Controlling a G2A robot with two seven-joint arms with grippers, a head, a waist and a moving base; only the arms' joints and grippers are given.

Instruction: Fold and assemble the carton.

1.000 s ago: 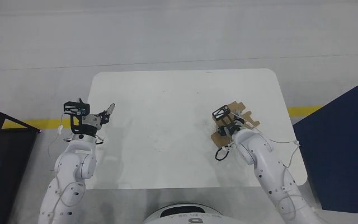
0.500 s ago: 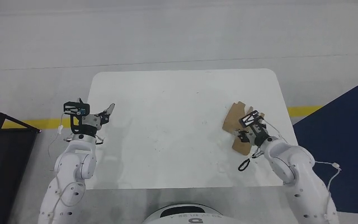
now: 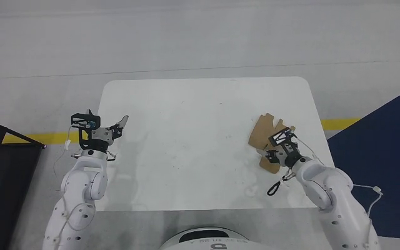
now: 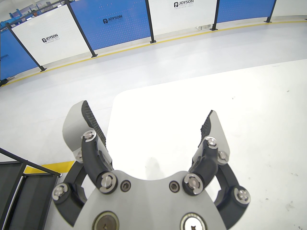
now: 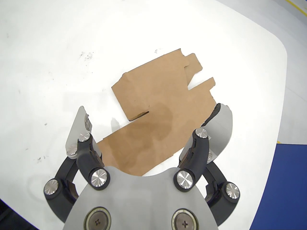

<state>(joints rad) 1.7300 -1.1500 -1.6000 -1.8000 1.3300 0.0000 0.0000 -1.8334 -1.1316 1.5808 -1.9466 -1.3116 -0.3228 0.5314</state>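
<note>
A flat, unfolded brown carton (image 3: 260, 132) lies on the right part of the white table (image 3: 187, 112). In the right wrist view the carton (image 5: 158, 96) stretches away from under the wrist, its tabbed end farthest off. My right gripper (image 3: 275, 150) (image 5: 151, 108) is open just over the carton's near end, one finger on each side of the sheet, holding nothing. My left gripper (image 3: 115, 123) (image 4: 148, 108) is open and empty at the table's left edge, far from the carton.
A black cable loop (image 3: 274, 186) hangs from the right arm near the table's front edge. A dark blue panel (image 3: 369, 162) stands off the right side and a black frame (image 3: 12, 162) off the left.
The right arm swung out to the right and drew back from over the carton to its near end. The carton now lies mostly uncovered, slightly turned. The left arm has not moved.
</note>
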